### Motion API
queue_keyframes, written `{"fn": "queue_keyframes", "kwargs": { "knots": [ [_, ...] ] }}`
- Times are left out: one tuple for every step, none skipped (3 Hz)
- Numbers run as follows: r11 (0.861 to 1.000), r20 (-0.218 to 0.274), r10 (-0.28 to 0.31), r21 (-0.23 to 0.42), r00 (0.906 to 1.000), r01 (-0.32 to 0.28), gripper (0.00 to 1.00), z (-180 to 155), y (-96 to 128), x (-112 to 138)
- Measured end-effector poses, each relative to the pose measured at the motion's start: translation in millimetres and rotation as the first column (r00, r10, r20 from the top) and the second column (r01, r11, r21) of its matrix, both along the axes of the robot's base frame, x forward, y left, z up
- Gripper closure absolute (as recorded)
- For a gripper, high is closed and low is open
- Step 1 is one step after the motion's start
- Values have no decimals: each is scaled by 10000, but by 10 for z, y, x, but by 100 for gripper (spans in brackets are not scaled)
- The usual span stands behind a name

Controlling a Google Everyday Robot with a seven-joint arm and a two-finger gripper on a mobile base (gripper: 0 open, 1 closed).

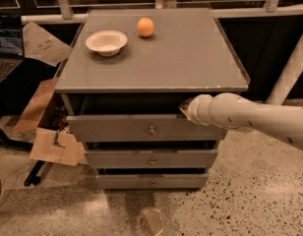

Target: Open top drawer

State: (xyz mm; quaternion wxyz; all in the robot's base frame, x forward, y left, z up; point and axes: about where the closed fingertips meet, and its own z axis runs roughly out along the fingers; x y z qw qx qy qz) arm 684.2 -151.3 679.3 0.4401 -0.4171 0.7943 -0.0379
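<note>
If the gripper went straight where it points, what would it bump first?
Probably the top drawer itself: the gripper points left into the dark opening behind its front. Depth is unclear.

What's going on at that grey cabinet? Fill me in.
A robot arm reaches in from the right. Its gripper is at the upper right edge of the top drawer, in the dark gap under the cabinet top, not at the drawer's knob. The drawer looks at most slightly pulled out. A white bowl and an orange sit on the cabinet top, away from the arm.
</note>
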Motion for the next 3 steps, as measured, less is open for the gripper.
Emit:
{"fn": "queue_keyframes", "kwargs": {
  "knots": [
    [10000, 0, 0, 1, 10000, 0, 100, 7, 3, 9],
    [9999, -268, 33, 156, 9996, -29, 100, 10, -14, -28],
    [9986, -860, 153, 513, 9962, -109, 100, 39, -43, -135]
  ]
}}
